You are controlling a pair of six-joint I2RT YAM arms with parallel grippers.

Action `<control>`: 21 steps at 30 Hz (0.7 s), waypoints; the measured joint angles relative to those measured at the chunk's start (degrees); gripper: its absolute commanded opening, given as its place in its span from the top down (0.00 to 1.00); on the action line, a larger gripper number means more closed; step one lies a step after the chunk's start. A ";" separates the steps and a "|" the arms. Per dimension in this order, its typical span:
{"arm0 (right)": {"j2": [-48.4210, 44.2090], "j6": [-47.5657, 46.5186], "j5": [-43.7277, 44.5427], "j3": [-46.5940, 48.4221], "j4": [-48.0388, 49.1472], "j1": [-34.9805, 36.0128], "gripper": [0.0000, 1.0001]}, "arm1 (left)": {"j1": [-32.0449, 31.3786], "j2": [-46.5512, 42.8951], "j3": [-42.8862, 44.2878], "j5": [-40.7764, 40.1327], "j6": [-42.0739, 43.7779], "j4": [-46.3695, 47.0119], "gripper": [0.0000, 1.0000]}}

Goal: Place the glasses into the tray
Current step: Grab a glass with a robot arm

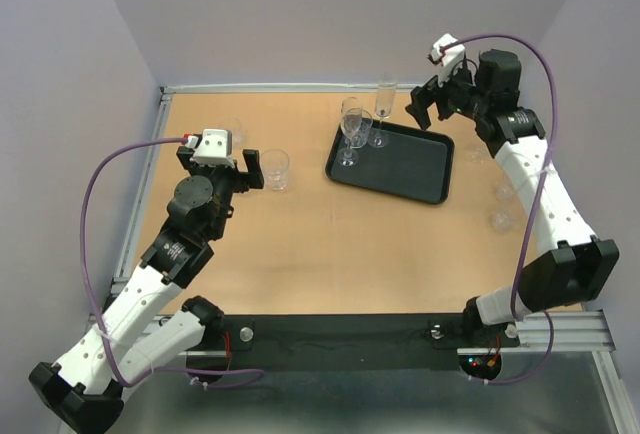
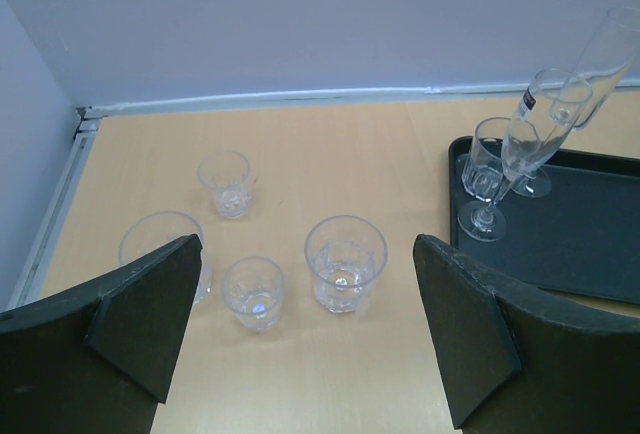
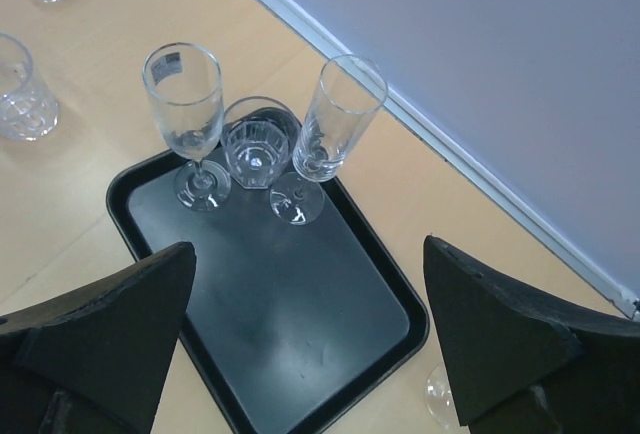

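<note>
The black tray [image 1: 400,166] lies right of the table's centre. Three glasses stand at its far left corner: a flute [image 1: 383,104], a wine glass and a short tumbler [image 1: 352,132]; the right wrist view shows them as a wine glass, a short tumbler and a flute [image 3: 336,124]. My left gripper [image 1: 222,160] is open and empty, with a tumbler [image 2: 345,262] just ahead between its fingers. Three more tumblers [image 2: 253,292] [image 2: 226,183] [image 2: 150,239] stand to the left. My right gripper [image 1: 430,109] is open and empty above the tray's far right corner [image 3: 300,304].
Clear glasses [image 1: 500,194] stand on the table right of the tray, near my right arm; one foot [image 3: 438,394] shows beside the tray's rim. The back wall [image 1: 300,14] and side walls close in the table.
</note>
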 measured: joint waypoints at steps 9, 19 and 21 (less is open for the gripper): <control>-7.26 2.75 0.70 -5.25 0.35 -4.44 0.00 | 0.00 -0.22 0.00 0.33 0.00 0.00 0.01; -12.17 8.63 2.71 -11.08 0.39 -12.24 0.00 | 0.00 -0.87 0.00 0.87 0.00 0.00 0.01; -13.55 9.86 2.62 -12.35 0.26 -13.70 0.00 | 0.00 -1.07 0.00 1.11 0.00 0.02 0.01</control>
